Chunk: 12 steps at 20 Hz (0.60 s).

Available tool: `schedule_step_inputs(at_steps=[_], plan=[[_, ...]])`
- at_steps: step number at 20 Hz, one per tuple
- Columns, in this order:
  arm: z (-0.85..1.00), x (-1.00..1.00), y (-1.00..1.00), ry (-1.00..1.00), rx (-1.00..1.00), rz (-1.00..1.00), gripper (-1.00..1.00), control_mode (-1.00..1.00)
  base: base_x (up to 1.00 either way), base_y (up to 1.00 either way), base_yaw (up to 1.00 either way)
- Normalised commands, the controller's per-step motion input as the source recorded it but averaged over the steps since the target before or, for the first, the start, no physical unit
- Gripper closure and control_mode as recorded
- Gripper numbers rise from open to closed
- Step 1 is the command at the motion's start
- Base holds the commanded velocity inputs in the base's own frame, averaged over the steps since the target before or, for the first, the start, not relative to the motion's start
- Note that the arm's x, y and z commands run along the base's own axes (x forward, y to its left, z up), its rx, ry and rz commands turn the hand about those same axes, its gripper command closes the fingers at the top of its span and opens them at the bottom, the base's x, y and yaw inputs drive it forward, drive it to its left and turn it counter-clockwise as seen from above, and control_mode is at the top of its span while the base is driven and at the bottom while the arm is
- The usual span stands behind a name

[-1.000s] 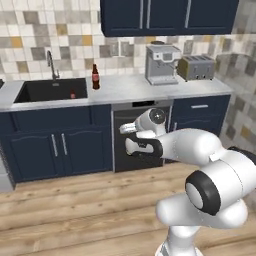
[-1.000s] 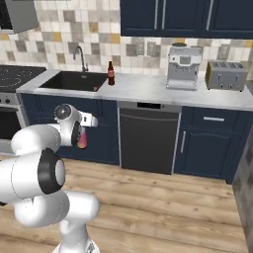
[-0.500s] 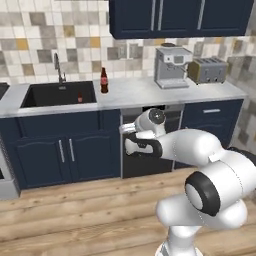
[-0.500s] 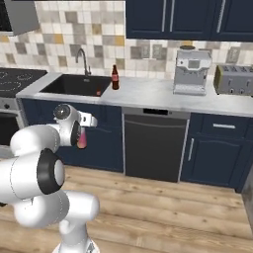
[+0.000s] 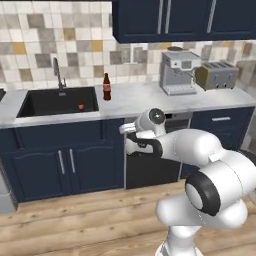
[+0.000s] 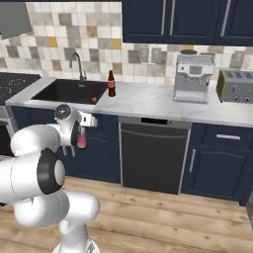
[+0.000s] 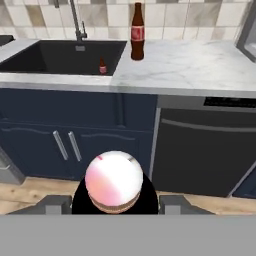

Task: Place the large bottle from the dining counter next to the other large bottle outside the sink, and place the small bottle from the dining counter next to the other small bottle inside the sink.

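Two bottles wait ahead: in the left base view, a large bottle (image 5: 106, 86) stands beside the sink (image 5: 57, 101). In the right base view, the gripper (image 6: 81, 138) is closed on a carried bottle (image 6: 82, 140). In the hand view, aim just beside its match; keep it upright

We take the sink (image 5: 57, 102) as our landmark, set into the tabletop (image 5: 150, 97). A small bottle (image 5: 81, 105) stands inside it near its right wall. A large bottle (image 5: 106, 87) stands on the tabletop just right of the sink. Farther right sit a coffee machine (image 5: 178, 72), then a toaster (image 5: 216, 75). The faucet (image 5: 57, 74) rises behind the sink. A dishwasher (image 6: 151, 153) sits below, to the right.
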Motion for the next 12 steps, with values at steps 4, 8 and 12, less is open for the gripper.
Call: schedule_step_inputs(at_steps=[4,8,12], plan=[[0.0,0.0,0.0,0.0,0.0,0.0,1.0,1.0,0.51,0.31,0.0],[0.0,0.0,0.0,0.0,0.0,0.0,1.0,1.0,0.48,0.33,0.0],[0.0,0.0,0.0,0.0,0.0,0.0,1.0,1.0,0.51,0.29,0.0]])
